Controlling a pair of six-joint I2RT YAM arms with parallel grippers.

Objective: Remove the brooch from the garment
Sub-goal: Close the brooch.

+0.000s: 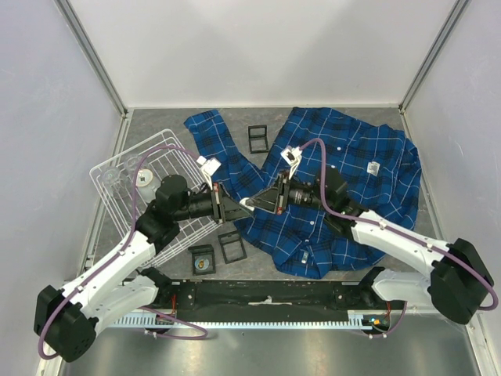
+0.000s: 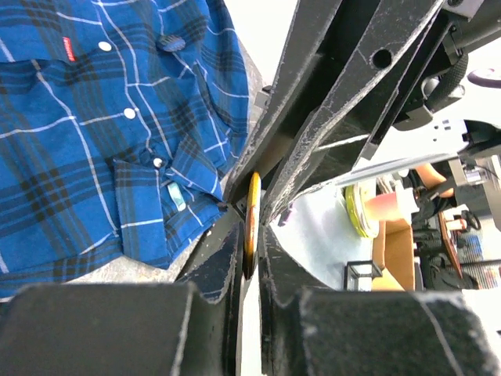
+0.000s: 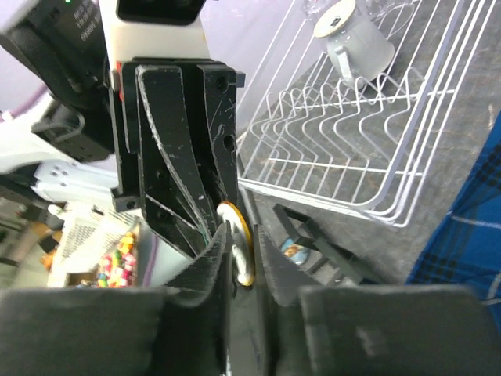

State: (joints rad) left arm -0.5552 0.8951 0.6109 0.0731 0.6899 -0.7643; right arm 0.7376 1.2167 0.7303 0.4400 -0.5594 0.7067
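Two grippers were nose to nose over the middle of the table, and both were on the same small thing. The left gripper (image 1: 237,206) came in from the left and the right gripper (image 1: 257,202) from the right, so the two arms formed one left-to-right line with the brooch (image 2: 251,221) at the join.

Seen edge-on from the left wrist, the brooch was a thin gold-rimmed disc standing roughly upright, its flat faces pressed between the left fingers. From the right wrist the same disc showed white and yellow, squeezed in a narrow slot between the right fingers. Both pairs of jaws were closed down tight on it, so neither arm was the nearer one. Each already had contact.

The blue plaid shirt (image 1: 352,180) lay flat on the table, mostly to the right and far side of the meeting point, with its left edge and one sleeve running under the fingertips. No cloth showed around the disc from the right wrist, so it looked lifted clear of the fabric. Whether the pin caught a thread could not be told.

Off to the left sat the white wire dish rack (image 3: 337,205) with a grey mug (image 3: 356,39) in it. To my eye the next move turned on that line: the shirt lay right of the brooch, so drawing it left would take it away from the cloth.
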